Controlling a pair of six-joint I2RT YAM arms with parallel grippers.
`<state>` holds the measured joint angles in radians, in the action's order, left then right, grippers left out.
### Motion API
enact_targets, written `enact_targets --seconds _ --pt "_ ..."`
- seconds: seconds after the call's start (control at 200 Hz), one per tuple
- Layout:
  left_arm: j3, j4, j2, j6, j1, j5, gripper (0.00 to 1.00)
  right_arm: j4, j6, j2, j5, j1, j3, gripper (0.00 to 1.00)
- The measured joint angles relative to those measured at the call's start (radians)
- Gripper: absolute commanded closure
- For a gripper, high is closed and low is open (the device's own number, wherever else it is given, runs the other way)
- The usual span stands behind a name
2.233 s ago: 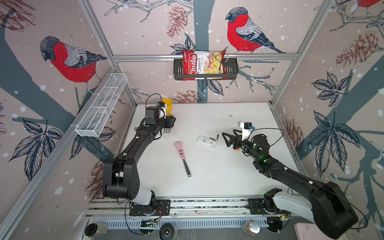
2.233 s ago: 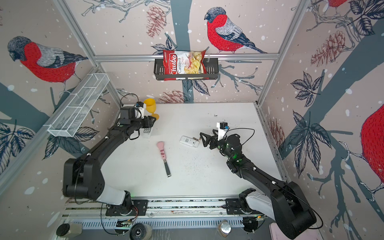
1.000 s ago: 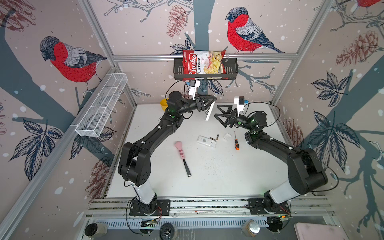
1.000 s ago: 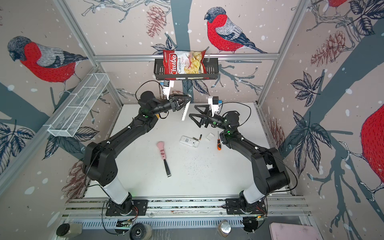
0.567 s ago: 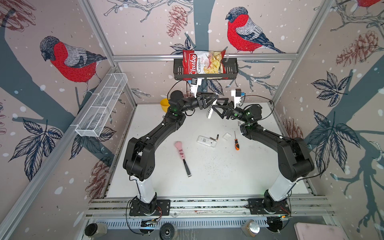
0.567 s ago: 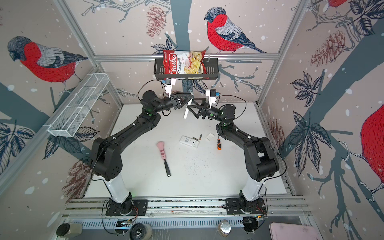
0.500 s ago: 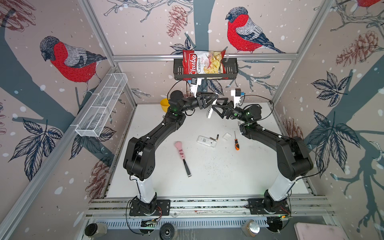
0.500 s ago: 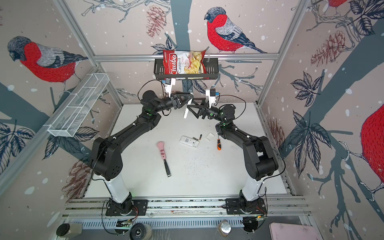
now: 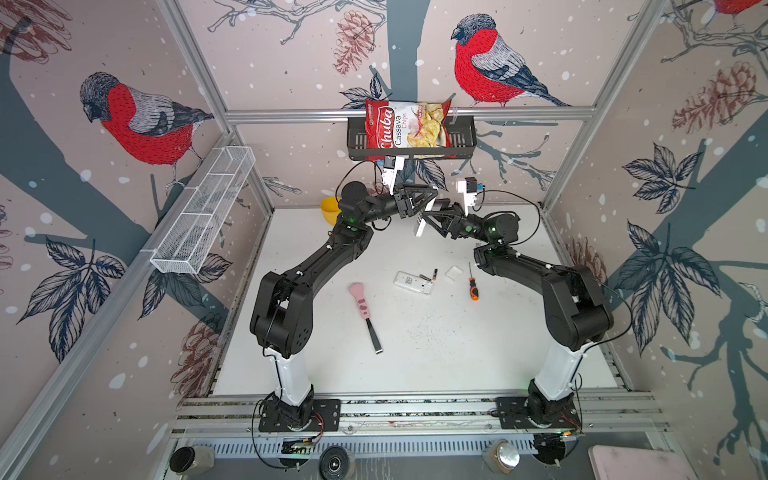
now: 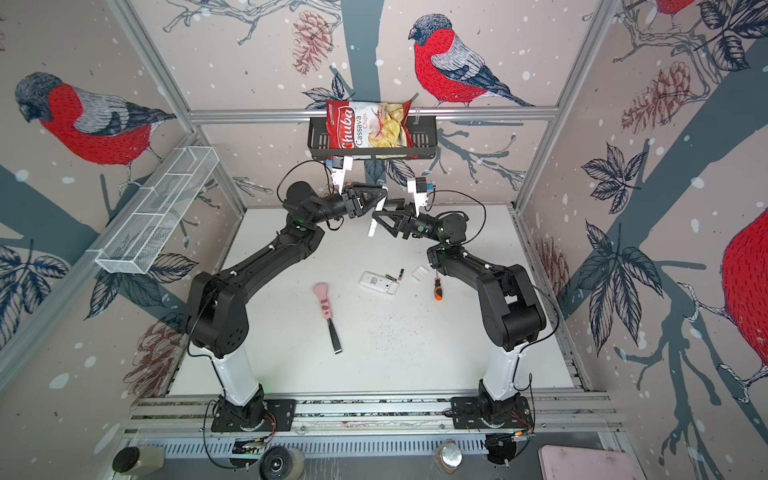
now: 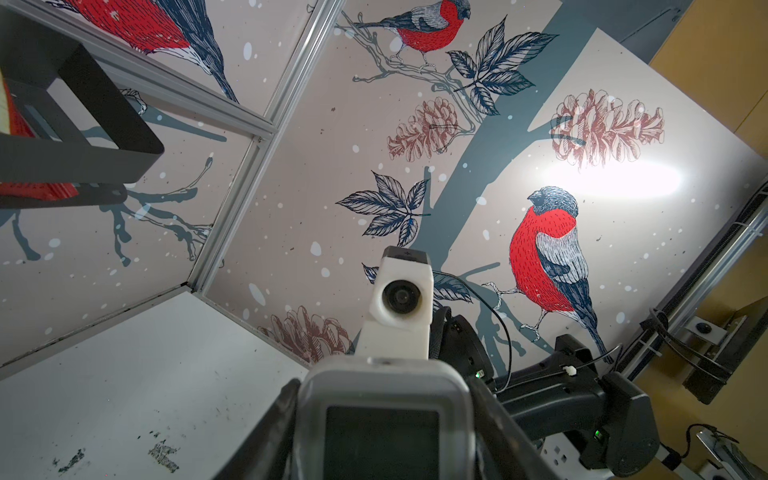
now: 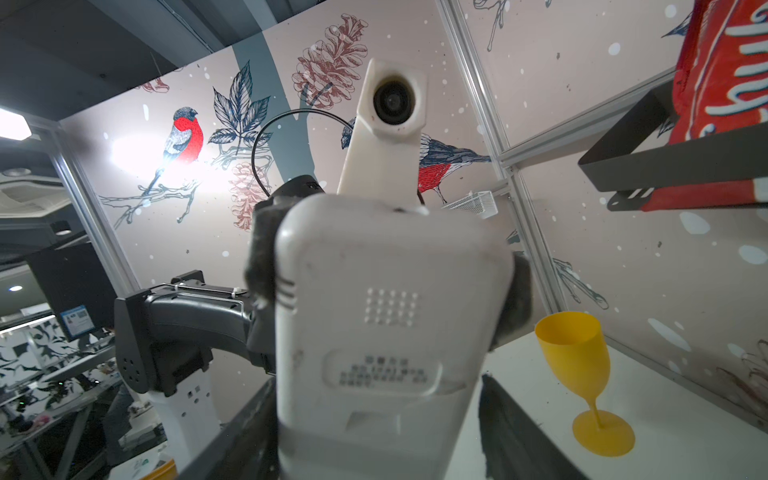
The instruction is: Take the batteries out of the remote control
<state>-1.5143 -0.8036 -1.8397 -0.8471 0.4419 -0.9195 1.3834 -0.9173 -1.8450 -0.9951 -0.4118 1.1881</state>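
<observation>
Our left tool clenches a white oblong plastic remote control aloft; the right tool flanks it, whether gripping we cannot tell. Two slim dark batteries lie on the white table beside a second white remote.

Held remote: white plastic, matt, scuffed. Table: white, matt, black-specked. Goblet: yellow plastic, smooth. Frame rails: bare aluminium, brushed. Wall shelf: black matt sheet metal. Chips bag: glossy film. Side basket: white-coated wire mesh. Screwdriver handle: orange/black plastic.
</observation>
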Motion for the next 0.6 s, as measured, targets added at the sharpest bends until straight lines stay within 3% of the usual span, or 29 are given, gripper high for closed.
enact_targets --seconds 0.42,0.49,0.56,0.6 --pt "0.029 -0.019 0.013 0.024 -0.001 0.003 0.54 -0.09 0.012 0.043 -0.018 0.004 -0.014 0.72" --pt "0.037 -0.031 0.013 0.021 -0.001 0.002 0.38 -0.112 0.028 0.051 -0.023 0.004 -0.016 0.75" --pt "0.047 -0.044 0.013 0.013 -0.001 0.005 0.04 -0.135 0.043 0.059 -0.024 0.004 -0.02 0.76" --pt "0.053 -0.044 0.015 0.013 -0.002 0.008 0.02 -0.144 0.055 0.063 -0.021 0.006 -0.021 0.76"
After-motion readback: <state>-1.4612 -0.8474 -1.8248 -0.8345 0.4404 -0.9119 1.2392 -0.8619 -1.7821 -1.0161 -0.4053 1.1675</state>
